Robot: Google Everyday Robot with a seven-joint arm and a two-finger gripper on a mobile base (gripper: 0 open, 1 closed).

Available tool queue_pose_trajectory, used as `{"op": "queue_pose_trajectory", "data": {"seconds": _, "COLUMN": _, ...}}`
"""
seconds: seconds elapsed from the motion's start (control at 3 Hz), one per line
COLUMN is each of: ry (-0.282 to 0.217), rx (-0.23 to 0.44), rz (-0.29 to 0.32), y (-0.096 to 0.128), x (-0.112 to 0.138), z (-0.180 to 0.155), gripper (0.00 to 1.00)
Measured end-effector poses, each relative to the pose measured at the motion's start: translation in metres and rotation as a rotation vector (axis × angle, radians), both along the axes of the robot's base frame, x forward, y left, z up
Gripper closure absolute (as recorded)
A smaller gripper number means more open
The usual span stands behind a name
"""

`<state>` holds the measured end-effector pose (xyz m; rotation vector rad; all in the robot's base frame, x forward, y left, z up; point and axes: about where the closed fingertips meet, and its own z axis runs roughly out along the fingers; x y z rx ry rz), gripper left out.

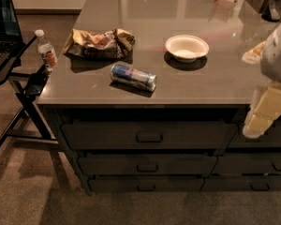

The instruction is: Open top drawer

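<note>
The top drawer is the wide dark grey front just under the countertop, with a small loop handle at its centre. Its front sits in line with the cabinet and looks shut. My gripper hangs at the right edge of the view, cream-coloured below a white arm housing. It is in front of the counter's right part, higher than the countertop and well to the right of the handle, touching nothing that I can see.
On the grey countertop lie a crumpled snack bag, a can on its side and a white bowl. Two slimmer drawers sit below, with another drawer stack at right. A water bottle and a laptop stand are at left.
</note>
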<state>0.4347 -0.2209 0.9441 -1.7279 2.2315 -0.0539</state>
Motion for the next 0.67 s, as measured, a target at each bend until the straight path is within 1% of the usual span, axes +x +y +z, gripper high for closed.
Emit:
{"op": "queue_pose_trajectory", "data": {"seconds": 0.33, "ry": 0.006, "rx": 0.05, "rz": 0.021, "y": -0.006, "x": -0.008, "z": -0.036, "gripper": 0.0}}
{"op": "queue_pose_trajectory", "data": {"seconds": 0.67, "ry": -0.047, "rx": 0.116, "rz": 0.043, "y": -0.009, "x": -0.018, "z": -0.069, "gripper": 0.0}}
